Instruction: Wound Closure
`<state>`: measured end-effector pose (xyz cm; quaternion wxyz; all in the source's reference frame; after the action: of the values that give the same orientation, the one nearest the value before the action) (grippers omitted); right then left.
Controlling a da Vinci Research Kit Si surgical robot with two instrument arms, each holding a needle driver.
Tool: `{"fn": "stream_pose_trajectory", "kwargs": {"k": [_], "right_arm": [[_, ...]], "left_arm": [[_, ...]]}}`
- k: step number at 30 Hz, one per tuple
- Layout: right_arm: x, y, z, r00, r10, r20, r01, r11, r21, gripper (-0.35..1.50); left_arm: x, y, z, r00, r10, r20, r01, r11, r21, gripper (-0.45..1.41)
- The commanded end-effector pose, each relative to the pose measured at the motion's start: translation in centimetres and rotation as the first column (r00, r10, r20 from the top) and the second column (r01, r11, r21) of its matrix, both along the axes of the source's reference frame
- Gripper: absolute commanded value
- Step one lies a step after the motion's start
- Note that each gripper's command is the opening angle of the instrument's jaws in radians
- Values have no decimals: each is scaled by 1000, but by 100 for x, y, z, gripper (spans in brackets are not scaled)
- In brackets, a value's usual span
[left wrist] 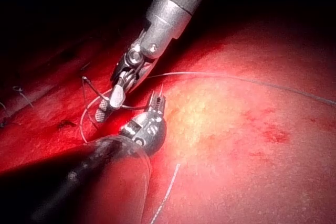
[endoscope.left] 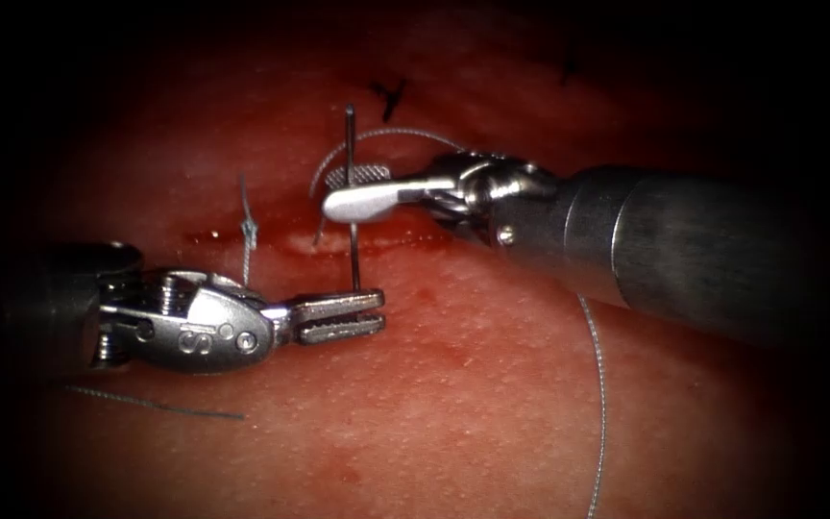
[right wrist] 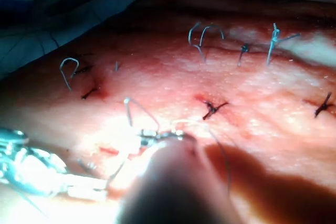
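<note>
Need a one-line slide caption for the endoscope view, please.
Right tool grips the needle mid-curve over the cut in the tissue; left tool closed on its lower end.

Your right tool ends a thick, dark brushed-metal shaft with a lighter band near the wrist. Its bright steel wrist joint carries a small round screw underneath. One jaw shows a smooth polished back, the other a cross-hatched gripping face. Your left tool has two slim jaws with ridged inner faces, a rounded silver clevis stamped with a marking, round pins, and a dark shaft behind it.
</note>
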<state>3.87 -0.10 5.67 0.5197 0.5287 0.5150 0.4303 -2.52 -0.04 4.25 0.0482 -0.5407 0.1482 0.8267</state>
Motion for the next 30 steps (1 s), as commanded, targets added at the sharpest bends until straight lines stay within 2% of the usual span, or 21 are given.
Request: {"fn": "stream_pose_trajectory", "kwargs": {"k": [1,3,4,5,6,12,13,15,16,18,20,23,25,26,27,29,30], "right_arm": [[11,6,2,1000,-2,-4,2,1000,-1,103],[12,6,2,1000,-2,-4,2,1000,5,81],[11,6,2,1000,-3,-4,3,1000,5,41],[9,6,3,1000,-6,-7,6,1000,4,-10],[8,5,3,1000,4,2,-4,1000,4,-35],[1,14,7,995,44,84,-44,999,-11,-35],[0,16,8,994,56,93,-54,998,-28,-35],[0,19,9,993,77,92,-73,996,-43,-35],[-1,20,10,992,90,89,-86,995,-54,-35],[-1,21,10,992,92,89,-86,994,-72,-35],[-2,22,10,991,102,88,-93,991,-100,-35],[-2,23,12,990,114,84,-102,985,-141,-35],[-2,25,13,989,126,77,-109,974,-199,-35],[-2,25,13,989,131,74,-112,969,-222,-35],[-2,26,14,988,139,69,-117,958,-262,-35],[-2,26,14,987,147,64,-118,939,-324,-35],[-1,25,14,988,147,57,-116,922,-369,-35]], "left_arm": [[-7,4,4,1000,2,-1,-2,1000,-8,-45],[-6,4,4,1000,4,-2,-4,1000,-7,-45],[-6,4,4,1000,4,-2,-4,1000,-7,-45],[-6,4,4,1000,4,-2,-4,1000,-7,-45],[-6,4,4,1000,4,-2,-4,1000,-7,-45],[-6,1,2,1000,5,-2,-5,1000,-8,-45],[-7,0,1,1000,5,-2,-5,1000,-8,-38],[-8,-3,-1,1000,9,-1,-9,1000,-14,4],[-11,-9,-6,1000,8,16,-8,1000,14,71],[-11,-13,-12,999,11,33,-12,999,31,104],[-9,-13,-20,998,-4,55,0,997,83,116],[2,-6,-30,997,-24,74,13,989,147,121],[16,2,-35,997,-51,62,39,982,186,114],[22,7,-36,996,-66,67,50,974,221,86],[37,16,-36,993,-91,72,67,958,280,0],[52,24,-32,995,-80,57,56,938,343,-38],[59,28,-28,997,-64,40,44,919,391,-45]]}}
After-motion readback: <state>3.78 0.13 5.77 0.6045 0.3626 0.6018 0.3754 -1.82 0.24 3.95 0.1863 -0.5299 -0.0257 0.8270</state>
